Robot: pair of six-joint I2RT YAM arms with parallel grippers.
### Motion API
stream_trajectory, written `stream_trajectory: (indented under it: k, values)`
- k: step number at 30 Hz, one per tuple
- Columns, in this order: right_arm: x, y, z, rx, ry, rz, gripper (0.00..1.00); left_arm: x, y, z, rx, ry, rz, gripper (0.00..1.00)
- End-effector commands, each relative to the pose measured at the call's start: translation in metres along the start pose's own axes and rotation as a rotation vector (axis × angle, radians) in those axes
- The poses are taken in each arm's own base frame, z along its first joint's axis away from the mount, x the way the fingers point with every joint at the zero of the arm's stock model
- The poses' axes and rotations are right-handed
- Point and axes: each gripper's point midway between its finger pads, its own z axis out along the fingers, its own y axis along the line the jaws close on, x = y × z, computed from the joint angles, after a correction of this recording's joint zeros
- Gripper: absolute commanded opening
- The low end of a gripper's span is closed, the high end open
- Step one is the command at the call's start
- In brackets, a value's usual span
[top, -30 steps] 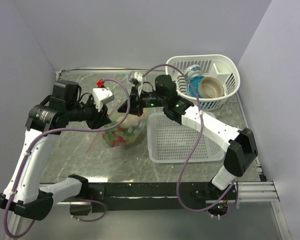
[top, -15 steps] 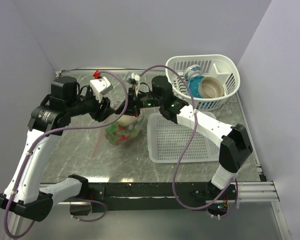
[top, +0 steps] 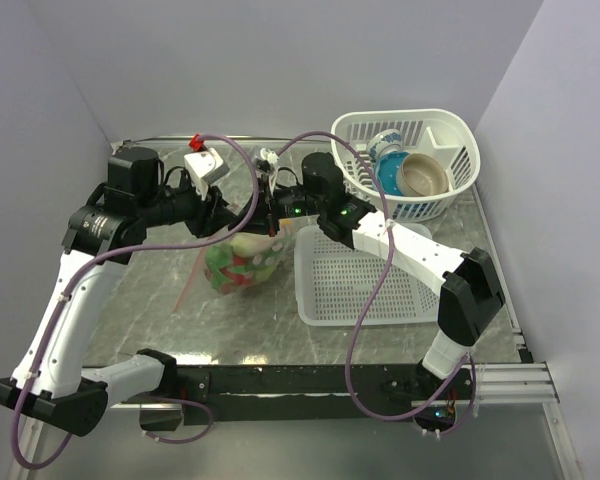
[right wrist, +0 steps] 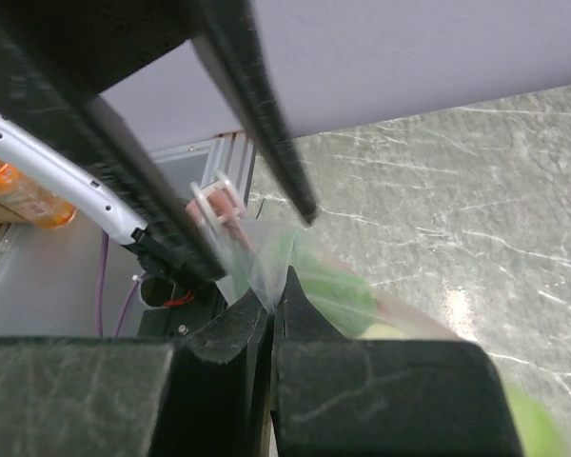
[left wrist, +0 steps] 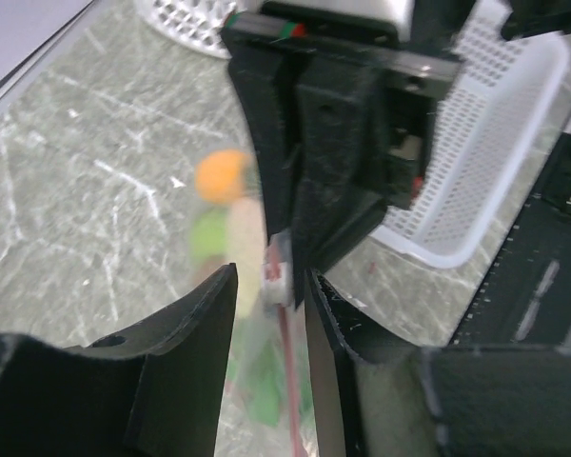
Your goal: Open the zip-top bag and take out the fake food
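Observation:
The clear zip-top bag [top: 238, 268] hangs just above the table between both grippers, with the fake food [top: 248, 262] bunched inside: green, red and cream pieces. My right gripper [top: 271, 217] is shut on a fold of the bag's plastic [right wrist: 257, 262] near its mouth. In the right wrist view a green piece [right wrist: 335, 286] shows through the bag. My left gripper [top: 218, 213] is open; the pinkish-red zip strip [left wrist: 290, 381] and its white slider [left wrist: 278, 282] lie between its fingertips [left wrist: 209, 314]. An orange piece [left wrist: 219, 175] shows below.
A white rectangular slotted basket [top: 365, 282] lies right of the bag. A round white basket [top: 450, 130] at the back right holds a blue-patterned cup [top: 385, 150] and a tan bowl [top: 425, 175]. Grey walls close the left, back and right.
My left gripper has moved back and up toward the right gripper. The bag has risen slightly and swung a little left. The right arm has shifted slightly left.

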Motion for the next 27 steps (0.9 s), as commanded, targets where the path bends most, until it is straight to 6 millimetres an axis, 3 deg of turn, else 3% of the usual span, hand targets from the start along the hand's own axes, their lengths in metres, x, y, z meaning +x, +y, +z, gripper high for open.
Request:
stream_trajectory:
  k: [1,10,21,27]
  values:
    - [-0.035,0.02,-0.002,-0.052,-0.078,-0.099,0.0,-0.018,-0.019,-0.01,0.081,-0.05,0.013,0.4]
    - [-0.037,0.02,-0.004,-0.041,-0.077,-0.102,0.0,-0.005,-0.011,-0.009,0.032,-0.019,0.016,0.28]
    - [-0.036,0.022,-0.003,-0.06,-0.074,-0.091,0.0,-0.014,-0.001,-0.015,-0.045,-0.052,0.034,0.12]
    - [-0.036,0.022,-0.003,-0.057,-0.071,-0.086,0.0,-0.016,-0.003,-0.015,-0.028,-0.05,0.03,0.15]
